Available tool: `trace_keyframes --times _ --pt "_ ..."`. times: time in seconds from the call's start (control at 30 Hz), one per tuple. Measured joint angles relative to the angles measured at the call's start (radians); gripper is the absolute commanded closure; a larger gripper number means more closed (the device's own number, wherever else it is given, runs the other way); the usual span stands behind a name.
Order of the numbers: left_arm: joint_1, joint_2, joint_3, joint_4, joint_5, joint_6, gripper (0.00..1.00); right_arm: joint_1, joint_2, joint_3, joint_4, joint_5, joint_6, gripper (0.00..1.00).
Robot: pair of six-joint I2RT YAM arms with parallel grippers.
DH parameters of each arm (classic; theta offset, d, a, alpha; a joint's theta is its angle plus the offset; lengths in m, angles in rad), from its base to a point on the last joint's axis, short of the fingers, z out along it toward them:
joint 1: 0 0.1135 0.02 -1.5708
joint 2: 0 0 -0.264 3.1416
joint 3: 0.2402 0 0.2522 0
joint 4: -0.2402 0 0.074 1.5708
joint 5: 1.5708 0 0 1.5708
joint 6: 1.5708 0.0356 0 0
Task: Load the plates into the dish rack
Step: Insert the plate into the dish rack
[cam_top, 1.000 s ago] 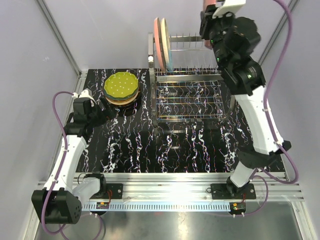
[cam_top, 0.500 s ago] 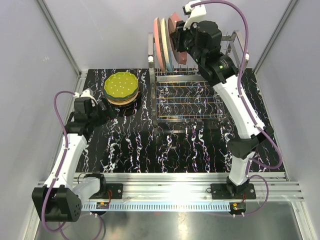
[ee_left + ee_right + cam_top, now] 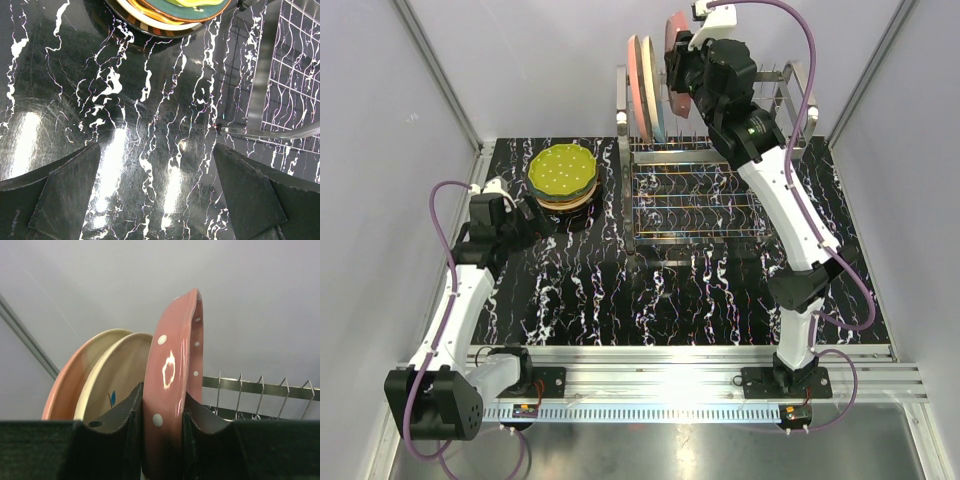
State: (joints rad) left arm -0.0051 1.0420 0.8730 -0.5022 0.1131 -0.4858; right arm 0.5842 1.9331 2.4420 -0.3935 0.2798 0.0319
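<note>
A stack of plates (image 3: 563, 175) with a dotted green one on top lies flat on the table's far left; its near rim (image 3: 165, 20) shows in the left wrist view. My left gripper (image 3: 534, 222) (image 3: 157, 155) hangs open just in front of the stack, with nothing between its fingers. Two plates (image 3: 642, 85) stand on edge at the left end of the dish rack (image 3: 700, 190). My right gripper (image 3: 680, 72) (image 3: 162, 405) is shut on the rim of a dotted pink plate (image 3: 675, 35) (image 3: 175, 365), held upright just right of a cream plate (image 3: 117, 370) and a pink one (image 3: 70, 380).
The rack's upright tines (image 3: 260, 390) run on to the right of the held plate. The rack's lower wire tier (image 3: 290, 90) and a looped handle (image 3: 265, 132) lie right of my left gripper. Black marbled table (image 3: 620, 290) stretches in front of the rack.
My right arm has swung left and down with the dotted pink plate, bringing it beside the two plates standing in the rack. The left arm has not moved.
</note>
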Motion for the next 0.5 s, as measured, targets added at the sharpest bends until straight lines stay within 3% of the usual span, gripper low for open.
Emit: trace_keyframes --times 0.5 --pt "0.0 0.002 0.0 0.002 0.005 0.0 0.01 -0.003 0.015 0.0 0.057 0.079 0.074 1.0"
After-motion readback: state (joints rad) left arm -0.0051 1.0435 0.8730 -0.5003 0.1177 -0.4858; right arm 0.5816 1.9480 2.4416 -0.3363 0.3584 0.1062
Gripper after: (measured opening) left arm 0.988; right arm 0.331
